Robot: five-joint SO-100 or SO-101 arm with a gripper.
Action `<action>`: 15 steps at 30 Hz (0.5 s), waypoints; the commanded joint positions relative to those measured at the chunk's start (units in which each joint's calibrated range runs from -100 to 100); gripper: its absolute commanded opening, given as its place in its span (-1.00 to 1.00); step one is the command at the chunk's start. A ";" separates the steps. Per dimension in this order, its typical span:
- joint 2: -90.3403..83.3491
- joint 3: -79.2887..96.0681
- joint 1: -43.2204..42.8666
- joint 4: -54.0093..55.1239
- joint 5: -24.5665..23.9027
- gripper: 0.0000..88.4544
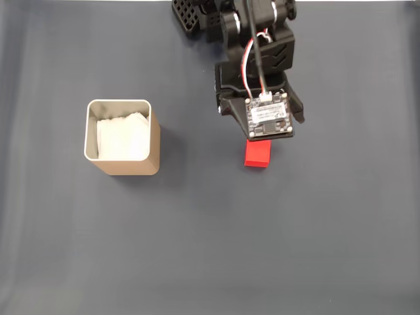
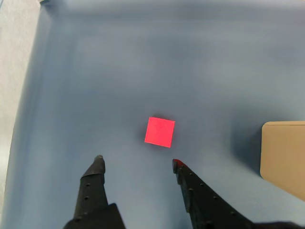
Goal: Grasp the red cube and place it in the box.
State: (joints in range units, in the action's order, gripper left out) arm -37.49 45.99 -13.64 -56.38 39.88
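The red cube lies on the dark grey cloth, partly hidden under the arm's wrist in the fixed view. In the wrist view the red cube sits just beyond the fingertips, slightly right of the gap's middle. My gripper is open above the cloth, with nothing between its black fingers. The tan box with its silvery rim and white lining stands upright to the left of the arm in the fixed view; its tan wall shows at the right edge of the wrist view.
The dark grey cloth covers the table. The arm's black base stands at the top edge of the fixed view. A pale strip of bare surface runs along the left edge of the wrist view.
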 commanded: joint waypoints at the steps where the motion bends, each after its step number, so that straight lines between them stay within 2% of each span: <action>1: 0.06 1.96 1.11 3.48 0.83 -0.18; 15: 2.14 7.43 5.30 10.30 1.76 -0.16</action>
State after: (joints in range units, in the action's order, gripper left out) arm -35.62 53.55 -9.21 -47.44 41.20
